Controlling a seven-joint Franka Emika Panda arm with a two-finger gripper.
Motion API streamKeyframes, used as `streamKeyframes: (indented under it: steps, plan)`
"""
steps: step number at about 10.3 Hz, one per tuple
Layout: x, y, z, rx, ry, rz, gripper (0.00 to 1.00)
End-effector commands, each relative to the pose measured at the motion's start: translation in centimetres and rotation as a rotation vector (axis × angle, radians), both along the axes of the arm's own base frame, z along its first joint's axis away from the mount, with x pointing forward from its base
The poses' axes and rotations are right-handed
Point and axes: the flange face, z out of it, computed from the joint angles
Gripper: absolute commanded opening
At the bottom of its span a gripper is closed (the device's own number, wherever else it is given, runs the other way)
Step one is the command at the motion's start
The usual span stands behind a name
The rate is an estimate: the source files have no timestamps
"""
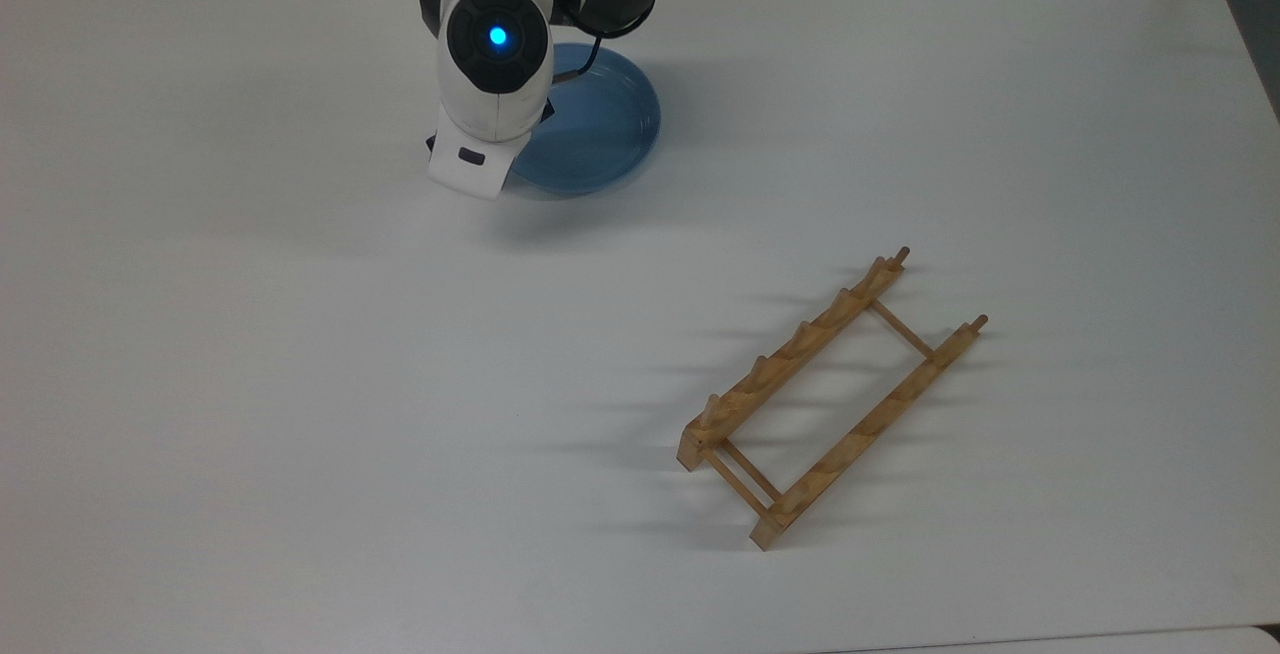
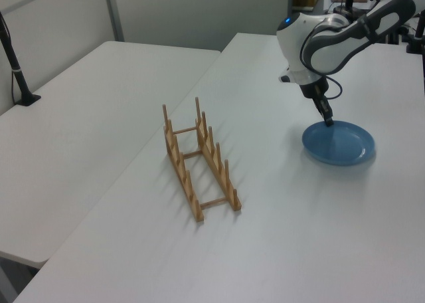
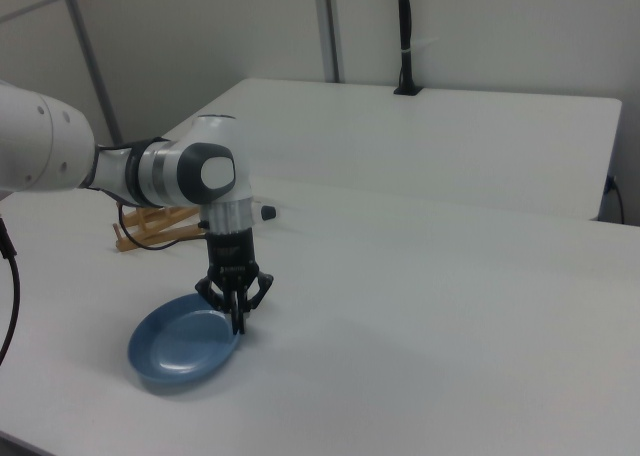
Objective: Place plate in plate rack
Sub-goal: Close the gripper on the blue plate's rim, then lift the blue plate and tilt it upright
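Top view: arm's white wrist, blue light glowing, hanging over the top view's left edge of the plate, plate flat on the white counter; plate rack well apart, toward the top view's lower right, every slot bare. Left view: pincer pointing down, tips right at the plate's far rim, looks like contact; rack standing off to the left view's left, pegs upright. Right view: pincer down on the rim at the right view's right side of the plate, fingers drawn close together, apparently pinching the rim, one finger inside the lip and one outside by the look of it; rack partly behind the arm. Step in hand, by judgement: securing the grasp on the rim, plate not yet lifted. Next move calling for a firm pinch, a lift, a tilt to stand the plate on edge, then a carry across to a gap between the pegs. No brand, label or legible writing anywhere.
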Motion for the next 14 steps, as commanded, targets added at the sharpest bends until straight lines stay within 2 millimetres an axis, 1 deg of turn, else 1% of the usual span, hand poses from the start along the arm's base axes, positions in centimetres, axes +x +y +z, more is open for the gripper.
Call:
streamKeyframes:
  steps: [1,2,3,4,5,6,7,8,9,10,12,13,14]
  plan:
    - [1.0,-0.6,1.7,-0.013,-0.05,-0.022,0.0]
    - [2.5,-0.6,4.7,-0.012,-0.112,-0.026,0.0]
    - [4.3,-0.4,9.7,-0.019,-0.161,-0.049,0.0]
    - [5.4,0.1,15.0,-0.013,-0.208,-0.081,0.0]
    - [6.1,0.5,18.9,0.011,-0.274,-0.108,0.0]
    - [6.2,1.1,21.3,0.008,-0.329,-0.146,0.0]
    - [6.6,3.1,23.7,0.003,-0.402,-0.199,0.0]
    - [7.1,4.3,26.4,0.014,-0.495,-0.291,0.0]
    - [7.8,7.6,27.9,0.041,-0.624,-0.383,0.0]
    - [8.3,11.1,28.8,0.076,-0.731,-0.479,0.0]
    - [8.8,17.0,29.8,0.074,-0.955,-0.57,0.0]
    - [8.9,19.9,28.2,0.061,-1.04,-0.585,0.0]
    - [8.3,23.1,26.9,0.038,-1.102,-0.587,0.0]
